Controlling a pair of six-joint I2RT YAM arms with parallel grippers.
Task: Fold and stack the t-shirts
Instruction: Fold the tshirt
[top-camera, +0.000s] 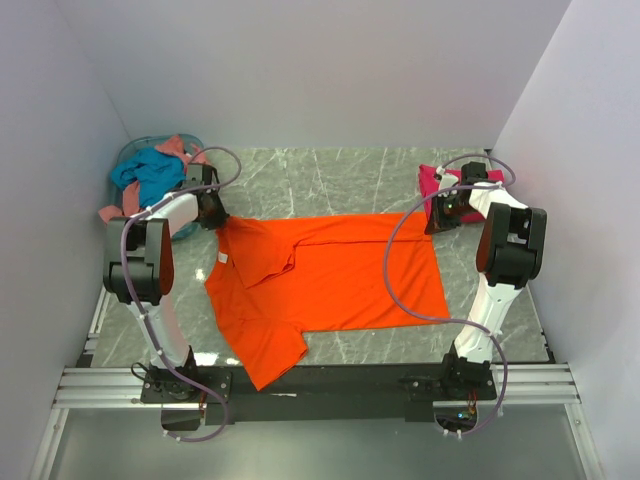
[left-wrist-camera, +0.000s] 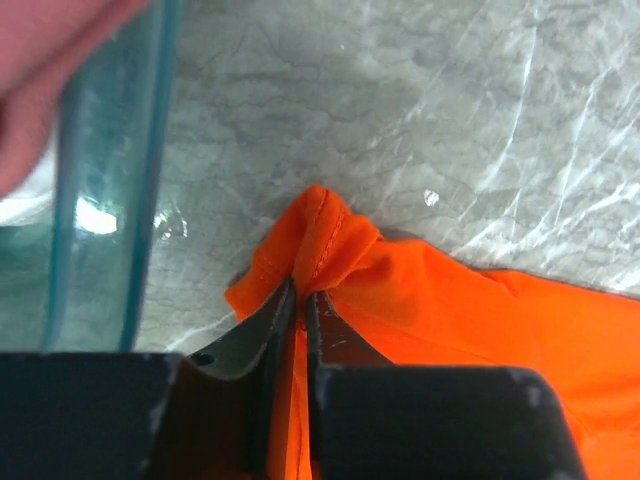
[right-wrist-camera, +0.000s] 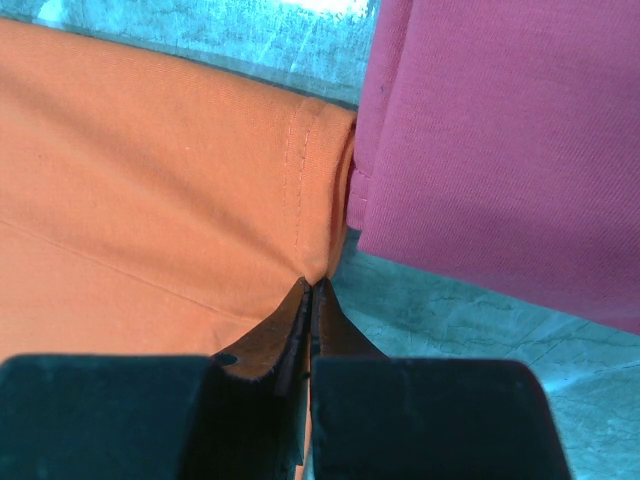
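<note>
- Orange t-shirt (top-camera: 330, 270), soft matte knit, spread mid-desk on grey veined stone-look desk (top-camera: 330, 175); one sleeve flopped over chest, near sleeve reaching front edge.
- Left gripper (left-wrist-camera: 300, 292) clamped on bunched, stitched fold at shirt's far-left corner, near translucent blue basket (left-wrist-camera: 110, 200).
- Right gripper (right-wrist-camera: 310, 292) pinched tight on double-stitched hem corner, just beside folded magenta t-shirt (right-wrist-camera: 500, 150), fine weave.
- Teal t-shirt (top-camera: 150, 175) & salmon t-shirt (top-camera: 112, 212) crumpled in and over basket; outlines hard to make out.
</note>
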